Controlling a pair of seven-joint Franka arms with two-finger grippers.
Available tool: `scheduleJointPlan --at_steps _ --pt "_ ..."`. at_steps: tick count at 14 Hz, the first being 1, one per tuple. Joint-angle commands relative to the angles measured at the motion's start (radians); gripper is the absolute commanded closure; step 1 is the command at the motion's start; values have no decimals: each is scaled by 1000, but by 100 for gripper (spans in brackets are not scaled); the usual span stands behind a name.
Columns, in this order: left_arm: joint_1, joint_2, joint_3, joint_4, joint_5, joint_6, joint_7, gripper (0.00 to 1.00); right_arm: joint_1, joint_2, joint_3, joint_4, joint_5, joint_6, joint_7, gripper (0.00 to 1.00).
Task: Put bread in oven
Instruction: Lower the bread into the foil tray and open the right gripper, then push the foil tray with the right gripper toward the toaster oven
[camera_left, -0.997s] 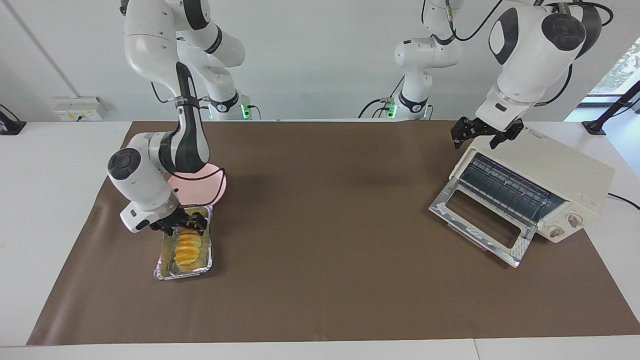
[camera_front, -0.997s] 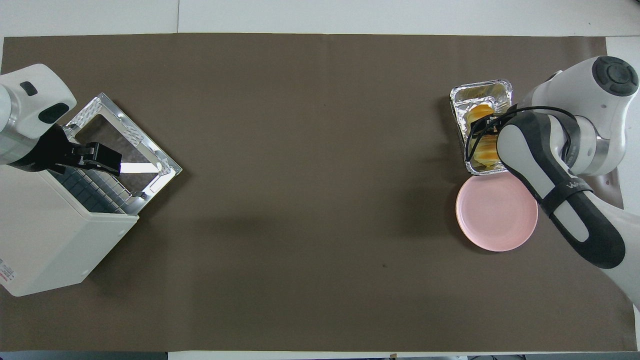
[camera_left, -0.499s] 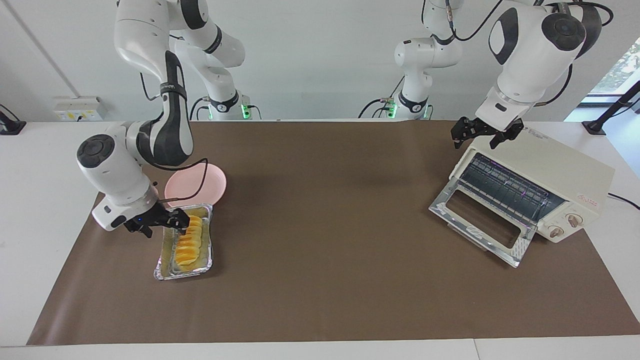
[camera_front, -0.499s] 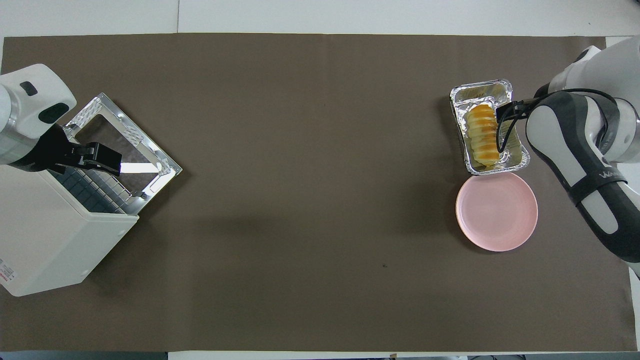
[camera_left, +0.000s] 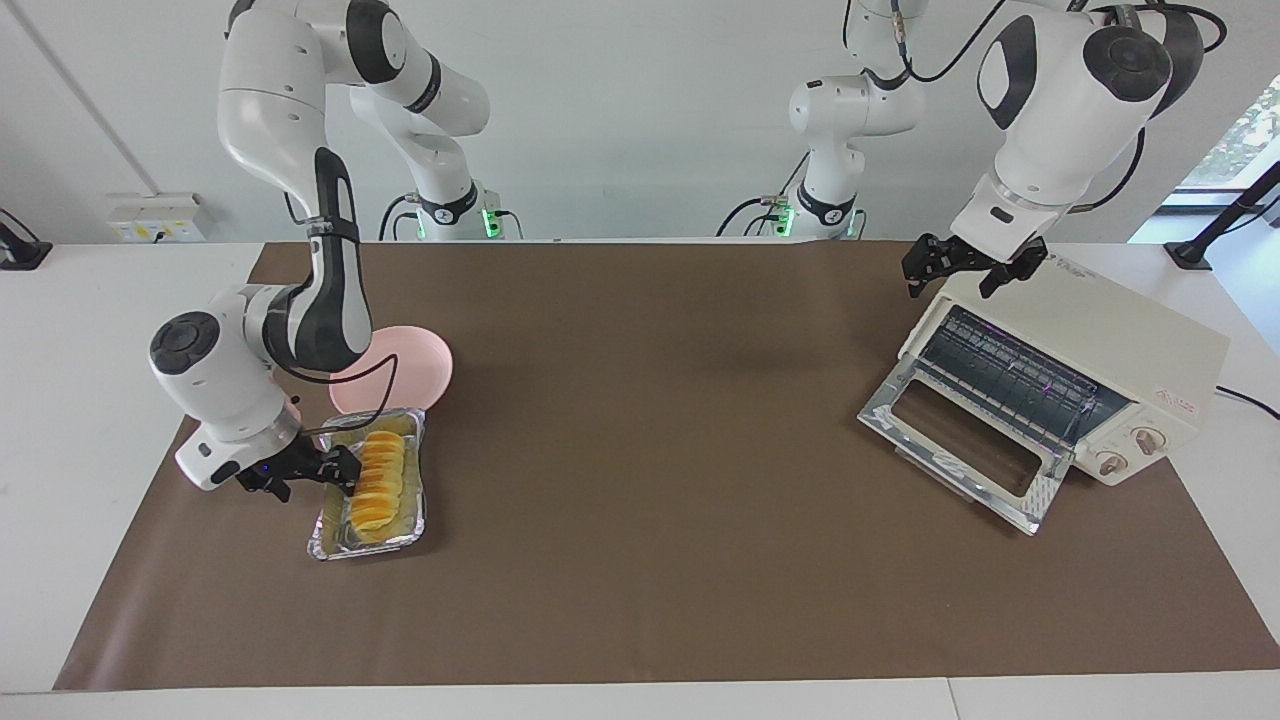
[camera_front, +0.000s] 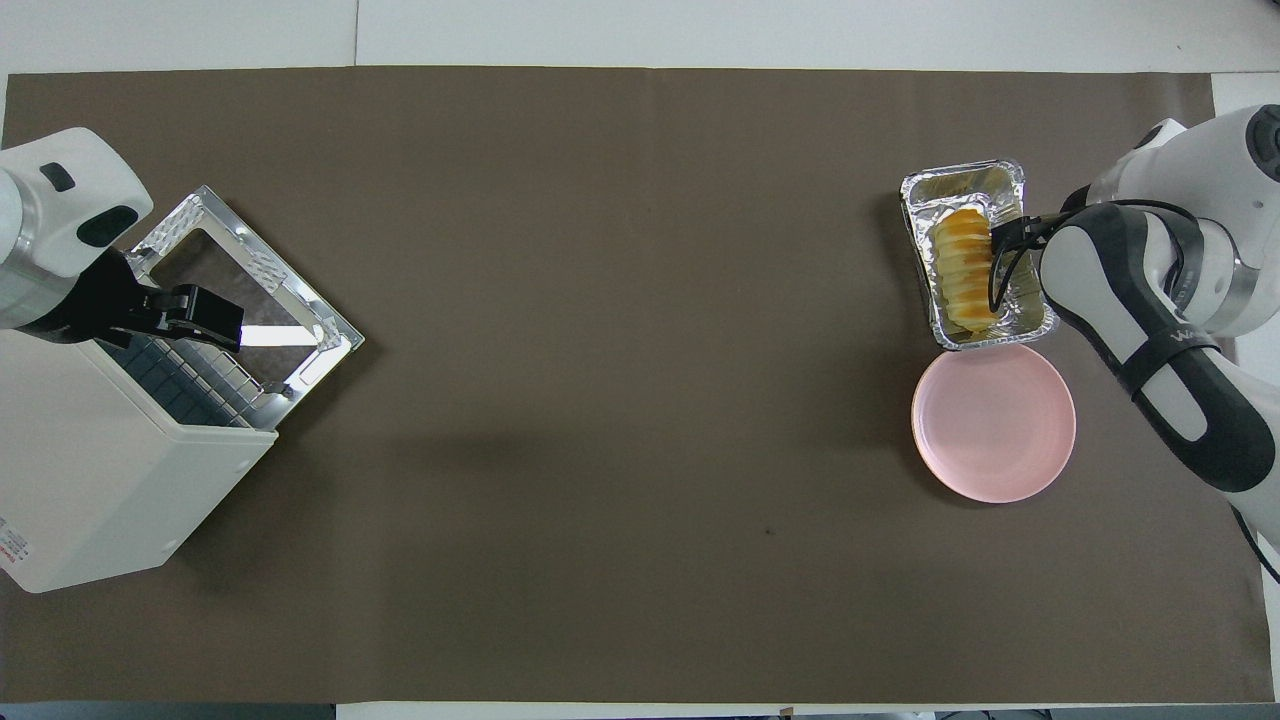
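My right gripper (camera_left: 318, 473) hangs low at the foil tray (camera_left: 330, 535), fingers spread apart and closed on nothing; the bread (camera_left: 375, 484) lies in that tray just beside my fingertips, and I cannot tell whether they touch it. The pink plate (camera_left: 425, 365) sits on the robots' side of my right gripper, touching the tray's nearer end. My left gripper (camera_left: 965, 268) waits with its fingers apart over the top front edge of the oven (camera_left: 1130, 345), whose glass door (camera_left: 965, 445) lies dropped open below it, well apart from the bread.
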Motion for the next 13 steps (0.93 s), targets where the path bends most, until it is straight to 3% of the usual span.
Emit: scheduleJointPlan --at_steps 1,4,5,11,13 --pt "2 -16 2 -6 -10 8 -8 0 -7 -17 11 -24 -4 6 -10 48" --pt "2 -16 2 -6 -10 8 -8 0 -4 -20 11 -29 -4 0 -8 96" --pt "2 -16 2 -6 -10 8 -8 0 -2 -21 11 -30 -3 -10 -8 100" --pt "2 -16 2 -6 -10 8 -8 0 4 -28 22 -7 0 -56 21 100" --pt "2 -16 2 -6 -10 8 -8 0 4 -31 63 2 0 -63 29 100"
